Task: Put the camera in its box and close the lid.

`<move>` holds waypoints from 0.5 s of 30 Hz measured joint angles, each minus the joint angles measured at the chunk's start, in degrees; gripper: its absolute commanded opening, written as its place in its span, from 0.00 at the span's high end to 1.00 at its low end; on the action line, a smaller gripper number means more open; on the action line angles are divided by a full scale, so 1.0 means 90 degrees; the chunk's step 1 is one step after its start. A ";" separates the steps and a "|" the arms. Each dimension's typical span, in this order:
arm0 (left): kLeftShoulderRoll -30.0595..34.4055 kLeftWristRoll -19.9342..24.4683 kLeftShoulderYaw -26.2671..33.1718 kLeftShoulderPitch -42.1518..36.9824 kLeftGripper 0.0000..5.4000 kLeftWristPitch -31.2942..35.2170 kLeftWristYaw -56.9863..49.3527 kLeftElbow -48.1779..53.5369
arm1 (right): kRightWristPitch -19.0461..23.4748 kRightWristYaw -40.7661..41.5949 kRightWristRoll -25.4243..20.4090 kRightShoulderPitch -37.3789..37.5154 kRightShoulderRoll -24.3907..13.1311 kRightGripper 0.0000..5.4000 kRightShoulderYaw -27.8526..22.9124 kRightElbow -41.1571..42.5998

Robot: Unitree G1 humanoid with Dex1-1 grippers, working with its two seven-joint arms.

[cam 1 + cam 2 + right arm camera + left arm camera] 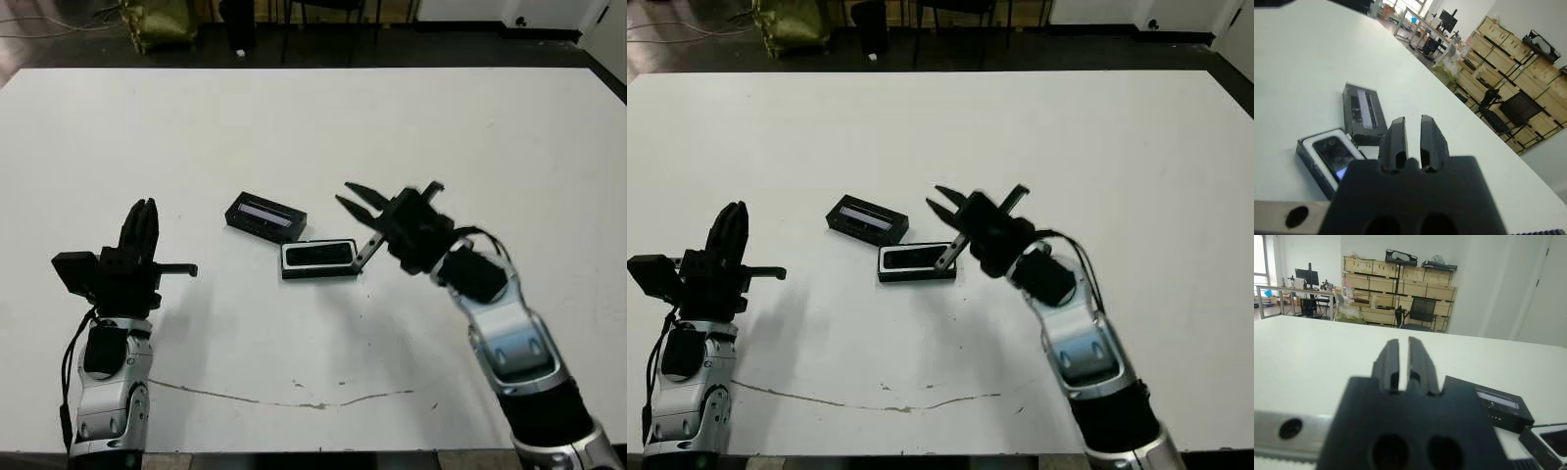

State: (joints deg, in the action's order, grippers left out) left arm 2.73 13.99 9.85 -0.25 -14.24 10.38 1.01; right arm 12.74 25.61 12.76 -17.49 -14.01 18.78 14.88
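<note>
The camera (319, 255) already lies in the box (292, 273), so closing is what's left. The lid (265, 215) sits on the table just beyond the box, touching its far corner. My right gripper (1412, 137) hovers just beside the box with its fingers nearly together, holding nothing. My left gripper (1404, 363), well apart, is equally narrow and empty. Next I must reach past the box and take the lid.

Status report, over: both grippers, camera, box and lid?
Left gripper shut, empty. Right gripper shut, empty, beside white-lined black tray. Slim black camera lies inside it; black windowed lid off, beside tray. Nothing in the way.
</note>
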 measured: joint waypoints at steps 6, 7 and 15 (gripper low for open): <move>-0.0001 -0.0018 -0.0001 0.0003 1.00 0.0000 -0.0006 0.0000 | -0.0001 -0.0161 0.0183 0.0108 0.0081 1.00 0.0189 -0.0094; -0.0001 -0.0029 -0.0004 0.0003 1.00 0.0000 -0.0010 0.0000 | -0.0004 -0.0164 0.0184 0.0140 0.0100 1.00 0.0208 -0.0161; -0.0004 -0.0034 -0.0022 0.0016 1.00 0.0003 -0.0019 0.0000 | -0.0023 -0.0268 0.0218 0.0234 0.0189 1.00 0.0347 -0.0626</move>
State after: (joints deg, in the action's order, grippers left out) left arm 2.69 13.69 9.65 -0.11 -14.21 10.21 1.02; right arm 12.53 23.20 14.72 -15.38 -12.30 21.90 9.25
